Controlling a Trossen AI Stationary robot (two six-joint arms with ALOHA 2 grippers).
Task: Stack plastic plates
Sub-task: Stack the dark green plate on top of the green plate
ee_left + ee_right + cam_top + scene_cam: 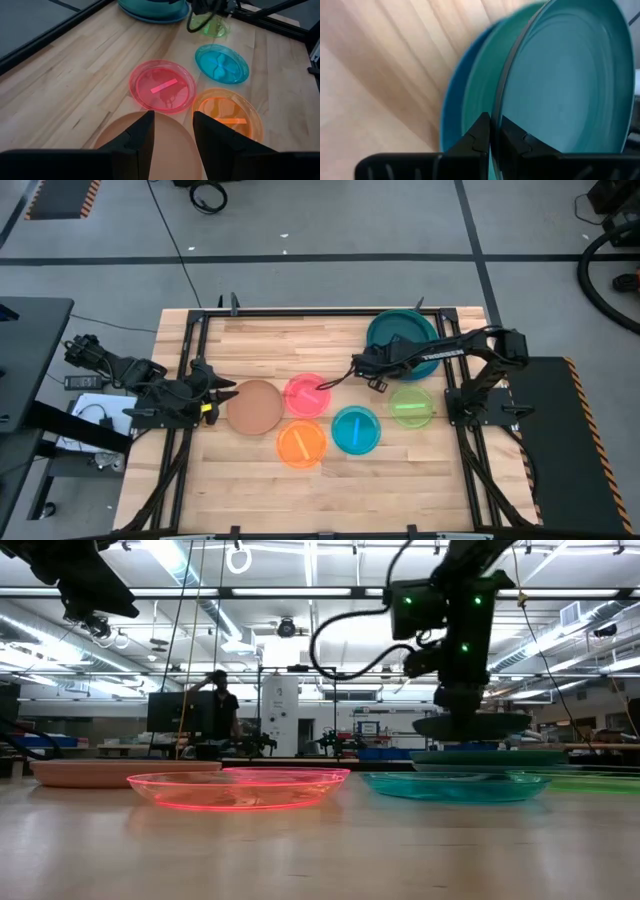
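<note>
- Right gripper [492, 131]: jaws clenched on the rim of the dark-teal plate [570, 80], held just above the large plate stack [385, 330] at the desk's far right.
- Step in hand: adding the medium plate to the stack; next, lower, centre and release.
- Left gripper [172, 132]: jaws released, over the brown plate [256, 407], left of the small plates [307, 395].

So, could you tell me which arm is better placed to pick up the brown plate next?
The left. Its open gripper hovers right over the brown plate, while the right gripper is shut on the dark-teal plate above the far stack.
</note>
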